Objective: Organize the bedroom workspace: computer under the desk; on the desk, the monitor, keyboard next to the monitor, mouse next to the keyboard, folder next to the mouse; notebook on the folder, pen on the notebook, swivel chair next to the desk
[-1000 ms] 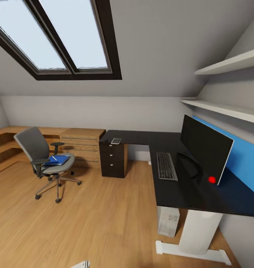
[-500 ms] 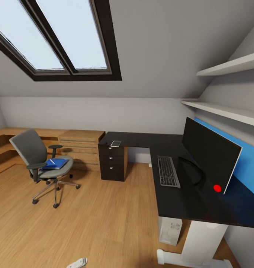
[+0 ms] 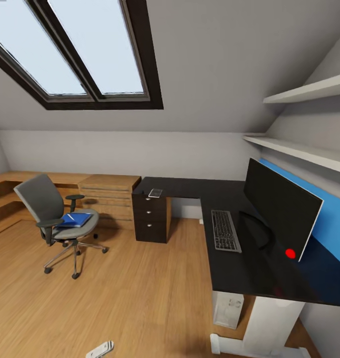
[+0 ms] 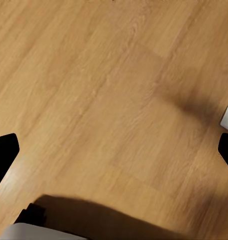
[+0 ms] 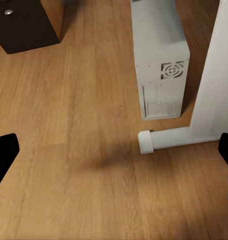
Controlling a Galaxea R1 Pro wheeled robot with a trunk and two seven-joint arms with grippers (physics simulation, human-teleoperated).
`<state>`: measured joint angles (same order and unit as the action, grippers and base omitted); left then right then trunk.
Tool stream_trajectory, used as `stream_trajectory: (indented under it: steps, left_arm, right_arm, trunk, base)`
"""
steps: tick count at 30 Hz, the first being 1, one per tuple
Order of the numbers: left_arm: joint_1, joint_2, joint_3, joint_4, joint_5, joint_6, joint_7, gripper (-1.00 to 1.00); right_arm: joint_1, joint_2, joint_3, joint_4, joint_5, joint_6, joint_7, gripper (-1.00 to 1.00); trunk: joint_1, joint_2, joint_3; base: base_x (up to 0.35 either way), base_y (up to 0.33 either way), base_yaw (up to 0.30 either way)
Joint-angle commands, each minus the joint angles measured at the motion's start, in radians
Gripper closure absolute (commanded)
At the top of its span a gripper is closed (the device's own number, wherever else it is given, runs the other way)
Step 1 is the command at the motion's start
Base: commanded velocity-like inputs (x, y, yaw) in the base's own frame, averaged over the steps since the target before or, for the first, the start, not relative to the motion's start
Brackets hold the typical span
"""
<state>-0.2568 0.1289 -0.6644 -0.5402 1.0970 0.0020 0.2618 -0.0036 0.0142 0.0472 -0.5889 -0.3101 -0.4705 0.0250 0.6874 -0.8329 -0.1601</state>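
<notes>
The swivel chair (image 3: 50,214) stands apart from the desk (image 3: 189,188), at the left of the room. On its seat lies the blue folder (image 3: 76,220) with the thin white pen (image 3: 70,217) across it. The black monitor (image 3: 279,209) stands on the desk with the keyboard (image 3: 225,230) in front of it. The pale computer (image 3: 228,309) (image 5: 161,60) sits under the desk. A small flat grey thing (image 3: 155,193) lies above the drawers; I cannot tell whether it is the mouse or the notebook. My left gripper (image 4: 114,155) and right gripper (image 5: 114,152) hang open over bare floor.
The black drawer unit (image 3: 151,218) (image 5: 23,25) holds up the desk's left end, next to a light-wood chest (image 3: 109,195). The desk's white foot (image 5: 179,137) lies beside the computer. Two shelves (image 3: 299,149) run above a blue wall panel (image 3: 331,219). Wood floor (image 3: 140,288) lies open between chair and desk.
The whole head view has shifted a little, so the camera moved. The chair, desk and things on them stay where they were. A pale piece at the bottom edge shifted slightly.
</notes>
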Motion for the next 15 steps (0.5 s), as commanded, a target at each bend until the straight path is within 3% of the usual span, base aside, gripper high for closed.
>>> stream_trajectory:
  steps: [1,15]
  left_arm:
    - [-0.001,0.002,-0.006,-0.002,0.007,0.001,0.008,-1.0]
    - [-0.001,0.003,-0.001,0.0,0.01,0.004,0.008,-1.0]
  right_arm:
    - [-0.001,0.0,0.003,0.001,-0.011,-0.004,0.003,-1.0]
    - [0.0,0.0,0.003,0.018,-0.011,-0.004,0.003,-1.0]
  trunk:
    - [-0.004,0.006,0.002]
    - [-0.05,0.09,0.039]
  base:
    - [0.0,0.178,0.0]
    - [0.002,0.277,0.0]
